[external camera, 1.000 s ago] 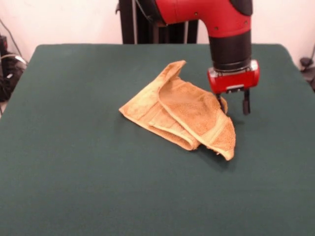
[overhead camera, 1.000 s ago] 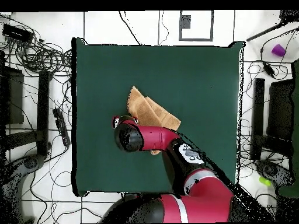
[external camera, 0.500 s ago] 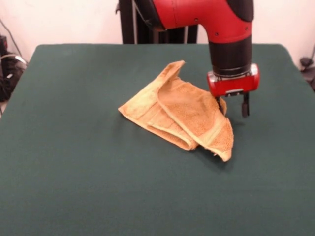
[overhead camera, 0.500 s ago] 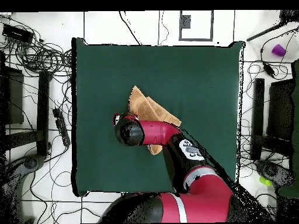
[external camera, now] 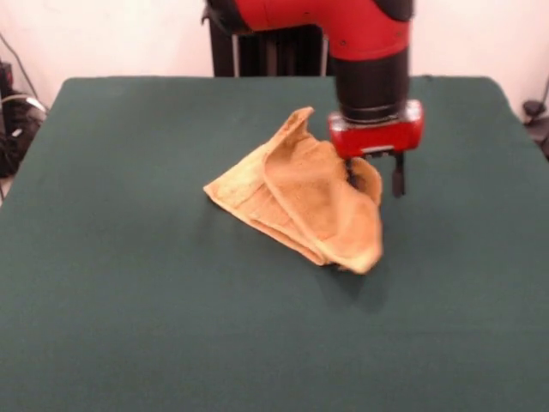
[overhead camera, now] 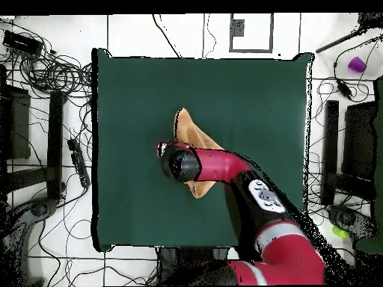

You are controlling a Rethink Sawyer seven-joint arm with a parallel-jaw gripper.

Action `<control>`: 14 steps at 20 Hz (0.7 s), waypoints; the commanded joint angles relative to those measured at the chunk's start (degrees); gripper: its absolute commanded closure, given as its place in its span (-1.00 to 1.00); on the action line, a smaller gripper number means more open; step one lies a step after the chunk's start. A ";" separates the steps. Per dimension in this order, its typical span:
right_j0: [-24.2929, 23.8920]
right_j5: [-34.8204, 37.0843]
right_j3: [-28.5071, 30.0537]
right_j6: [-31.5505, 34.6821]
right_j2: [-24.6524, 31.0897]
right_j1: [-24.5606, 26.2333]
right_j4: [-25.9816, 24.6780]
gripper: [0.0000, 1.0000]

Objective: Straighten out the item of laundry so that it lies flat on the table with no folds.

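The item of laundry point(external camera: 309, 202), an orange-yellow towel, lies crumpled near the middle of the green table point(external camera: 129, 326). It is folded over itself, and its right flap curls up into a rounded hump. My gripper point(external camera: 375, 184) stands at the towel's right edge with its fingers apart. One finger point(external camera: 397, 176) is clear of the cloth. The other is partly hidden behind the raised towel edge, which reaches in between the two. From overhead, the wrist covers the gripper, and the towel point(overhead camera: 191, 136) shows on either side of the arm on the table point(overhead camera: 262, 97).
A black stand point(external camera: 257, 51) rises behind the table's far edge. In the overhead view, cables point(overhead camera: 52, 71) and dark equipment point(overhead camera: 351, 149) lie on the floor round the table, with a small purple object point(overhead camera: 357, 64) at the upper right.
The gripper has moved left in the front view, taking the towel's right edge with it. The right flap, flat a second ago, now bunches up into a hump.
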 commanded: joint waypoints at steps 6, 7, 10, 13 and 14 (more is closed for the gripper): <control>-14.54 12.50 -0.21 -14.28 8.45 -0.91 -11.20 -1.00; -14.56 11.55 -1.56 -13.98 8.29 1.17 -12.72 -1.00; -12.82 9.67 -5.84 -11.73 7.06 5.74 -16.10 -1.00; -12.06 7.13 -7.29 -9.15 6.87 7.91 -19.10 -1.00; -11.63 7.05 -7.88 -8.25 6.79 8.28 -19.83 -1.00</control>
